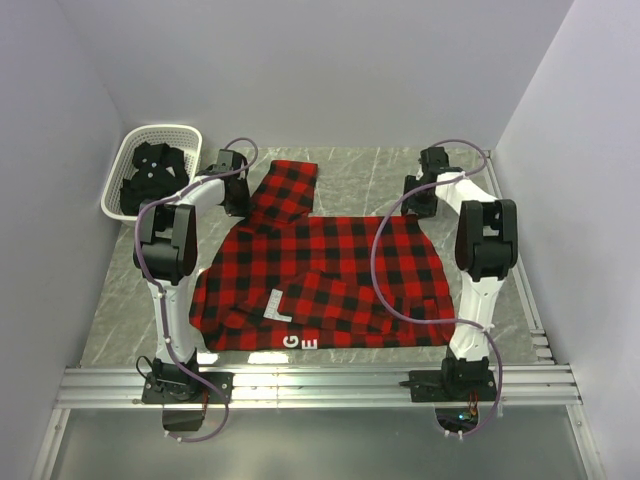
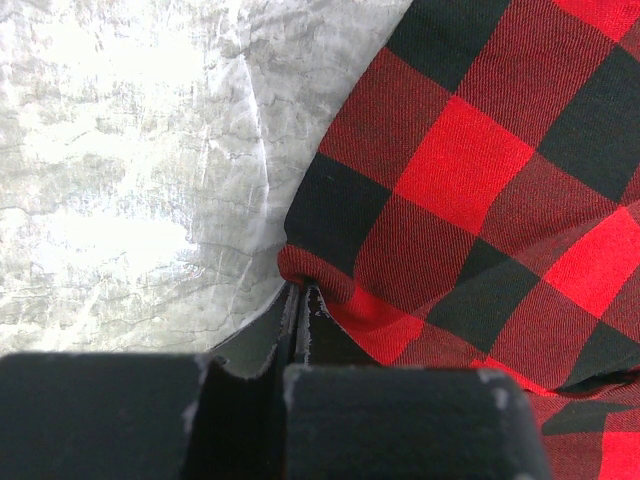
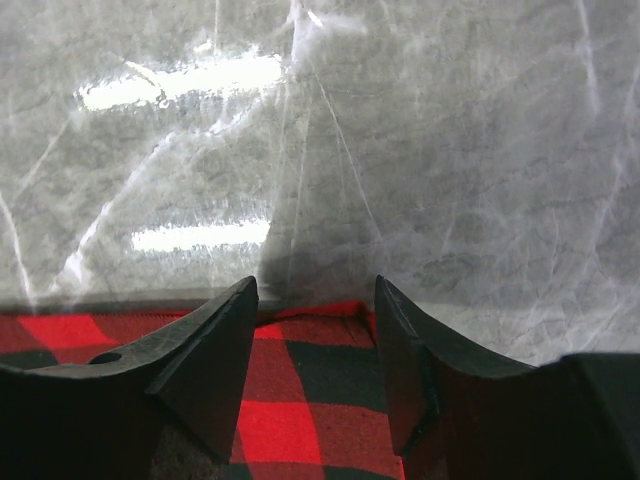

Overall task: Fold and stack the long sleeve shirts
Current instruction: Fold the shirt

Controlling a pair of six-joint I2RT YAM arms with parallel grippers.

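Note:
The red-and-black flannel shirt (image 1: 330, 280) lies spread across the middle of the grey table, with one sleeve (image 1: 285, 185) running toward the far side. My left gripper (image 1: 238, 195) sits at that sleeve's left edge. In the left wrist view it (image 2: 300, 290) is shut, with a rolled fold of the flannel (image 2: 470, 170) pinched at its tips. My right gripper (image 1: 420, 200) is at the shirt's far right corner. It (image 3: 315, 290) is open and straddles the corner of the flannel (image 3: 310, 380). The black shirt (image 1: 150, 175) lies bunched in the basket.
The white lattice basket (image 1: 160, 130) stands at the far left corner by the left wall. White letter marks (image 1: 297, 341) show on the shirt's near hem. A metal rail (image 1: 320, 385) carrying both arm bases runs along the near edge. Walls close in on three sides.

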